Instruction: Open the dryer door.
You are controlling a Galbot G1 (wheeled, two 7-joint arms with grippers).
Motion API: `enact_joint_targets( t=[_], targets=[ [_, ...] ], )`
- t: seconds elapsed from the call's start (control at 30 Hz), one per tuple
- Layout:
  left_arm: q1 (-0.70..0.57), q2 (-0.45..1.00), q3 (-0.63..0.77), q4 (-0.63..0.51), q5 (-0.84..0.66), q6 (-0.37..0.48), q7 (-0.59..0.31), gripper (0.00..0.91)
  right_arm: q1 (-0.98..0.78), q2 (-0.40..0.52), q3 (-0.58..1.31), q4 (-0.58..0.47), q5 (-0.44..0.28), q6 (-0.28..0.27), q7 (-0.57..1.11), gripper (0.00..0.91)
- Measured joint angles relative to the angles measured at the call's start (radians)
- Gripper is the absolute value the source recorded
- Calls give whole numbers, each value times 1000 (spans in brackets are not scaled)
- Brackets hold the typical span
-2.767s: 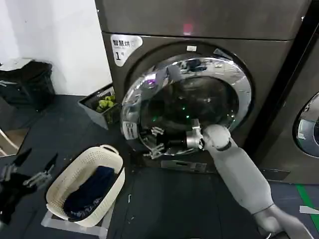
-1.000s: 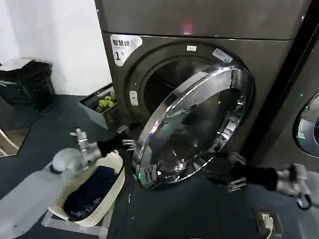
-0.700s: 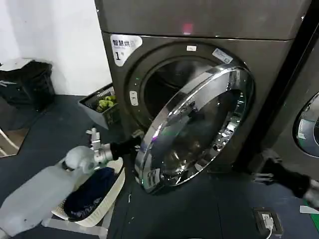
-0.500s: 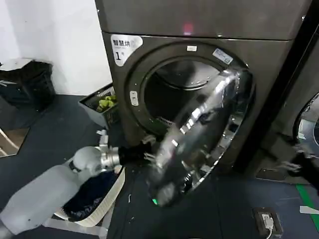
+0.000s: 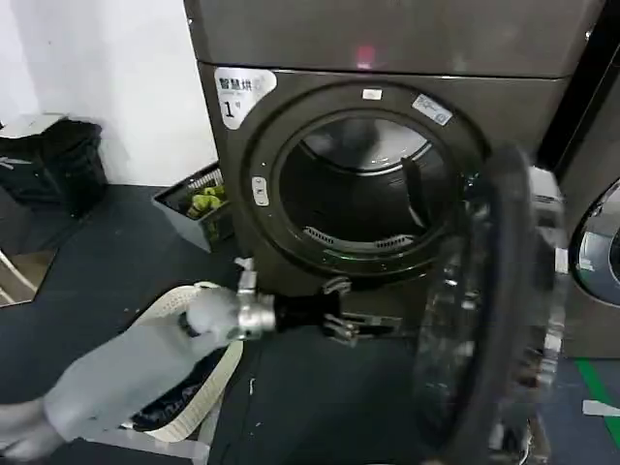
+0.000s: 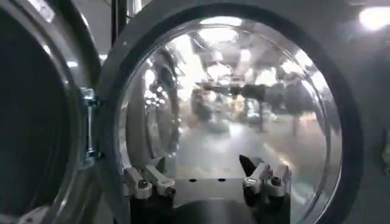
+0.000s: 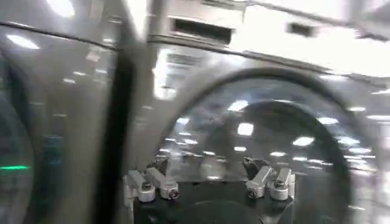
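Note:
The dryer (image 5: 291,39), dark grey-brown with a white "1" label (image 5: 242,92) and a small red light (image 5: 365,53), has its drum mouth (image 5: 358,194) uncovered. The dryer door (image 5: 494,310) stands swung far out to the right, its grey inner side and glass toward me. My left gripper (image 5: 341,325) reaches across low in front of the drum mouth, open and empty, short of the door. In the left wrist view the left gripper (image 6: 204,176) faces the door's inner glass (image 6: 231,109). My right gripper (image 7: 207,176) is open and empty before a machine's round shiny front.
A white laundry basket (image 5: 170,302) with dark clothes sits on the floor under my left arm. A grey bin of green things (image 5: 199,203) stands by the dryer's left side, a black crate (image 5: 48,160) at the far left. A neighbouring machine (image 5: 596,252) is on the right.
The door has swung from half open to wide open on the right. My left gripper has followed it rightward, under the drum mouth. The right arm has left the head view.

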Motion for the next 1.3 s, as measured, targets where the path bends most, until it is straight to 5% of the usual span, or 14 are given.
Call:
enact_joint_targets(
  t=[0.7, 1.3],
  targets=[
    [-82, -252, 114, 173, 78, -11, -122, 907, -106, -167, 382, -253, -53, -59, 76, 907],
    [-105, -384, 112, 271, 117, -56, -196, 907, -105, -158, 393, -258, -58, -46, 73, 907]
  ],
)
